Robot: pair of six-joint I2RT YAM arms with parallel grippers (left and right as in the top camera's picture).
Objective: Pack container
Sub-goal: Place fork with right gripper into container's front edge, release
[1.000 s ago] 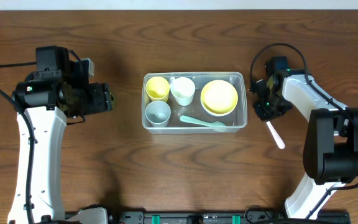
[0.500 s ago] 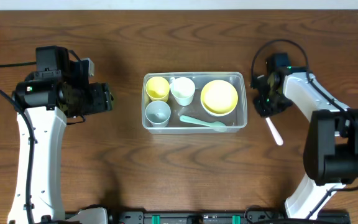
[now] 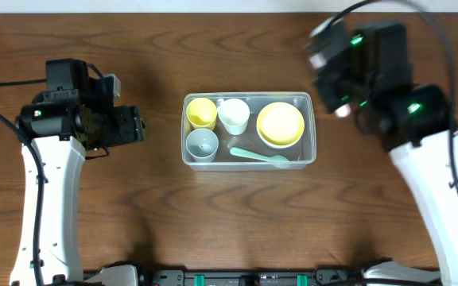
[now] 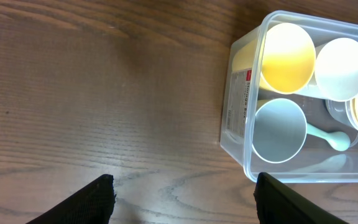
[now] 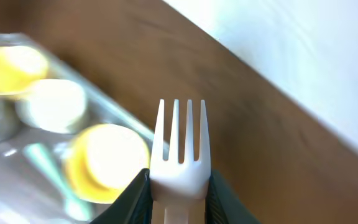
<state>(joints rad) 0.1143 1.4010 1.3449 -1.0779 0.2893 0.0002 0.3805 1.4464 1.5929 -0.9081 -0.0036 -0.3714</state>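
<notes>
Centrally on brown wooden table (image 3: 213, 214): large clear rectangular plastic tub (image 3: 245, 94), rounded corners, thick rim. Holds yellow cup (image 3: 201, 113), white cup (image 3: 234, 116), pale blue cup (image 3: 203, 144), yellow bowl (image 3: 281, 125), mint spoon (image 3: 259, 155). Left gripper (image 4: 185, 205) jaws wide apart, empty, left of tub. Right gripper (image 5: 179, 205) clamps white plastic fork (image 5: 181, 162), tines up.

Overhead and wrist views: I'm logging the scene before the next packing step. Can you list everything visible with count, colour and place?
container: one, clear plastic, table centre
yellow cup: one, yellow, container's far-left corner
white cup: one, white, in the container beside the yellow cup
pale blue cup: one, pale blue, container's near-left corner
yellow bowl: one, yellow, container's right half
spoon: one, mint green, lying along the container's near side
fork: one, white, held by the right gripper
table: one, dark brown wood
left gripper: open, left of the container
right gripper: shut on the fork
</notes>
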